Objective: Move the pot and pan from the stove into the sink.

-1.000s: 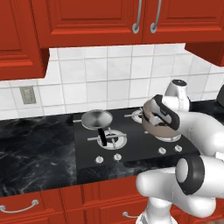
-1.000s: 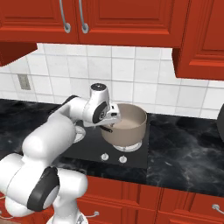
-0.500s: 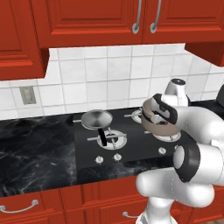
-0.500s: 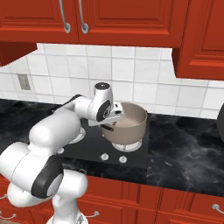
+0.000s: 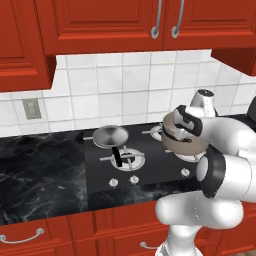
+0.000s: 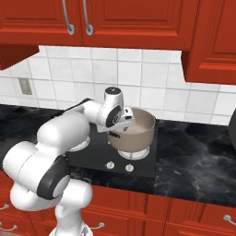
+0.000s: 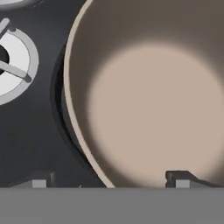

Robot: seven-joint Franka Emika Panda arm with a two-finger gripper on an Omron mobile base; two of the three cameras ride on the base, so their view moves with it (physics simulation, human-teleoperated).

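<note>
The beige-grey pot (image 5: 184, 141) (image 6: 136, 132) (image 7: 148, 96) stands on the right burner of the black stove (image 5: 150, 170) (image 6: 97, 157). My gripper (image 6: 123, 122) (image 5: 186, 125) (image 7: 109, 181) is open over the pot's left rim, with one fingertip (image 7: 39, 182) outside the wall and the other inside. The small silver pan (image 5: 110, 135) sits on the back left burner, its black handle pointing to the front. The sink is out of view.
Black marbled counter (image 5: 40, 175) (image 6: 198, 161) runs on both sides of the stove. Silver knobs (image 5: 134, 179) line its front. Red cabinets (image 5: 110, 25) hang above. A dark round object (image 6: 233, 133) sits at the far right edge.
My arm's elbow has swung and the hand has settled a little closer over the pot's rim. Pot and pan stand where they were.
</note>
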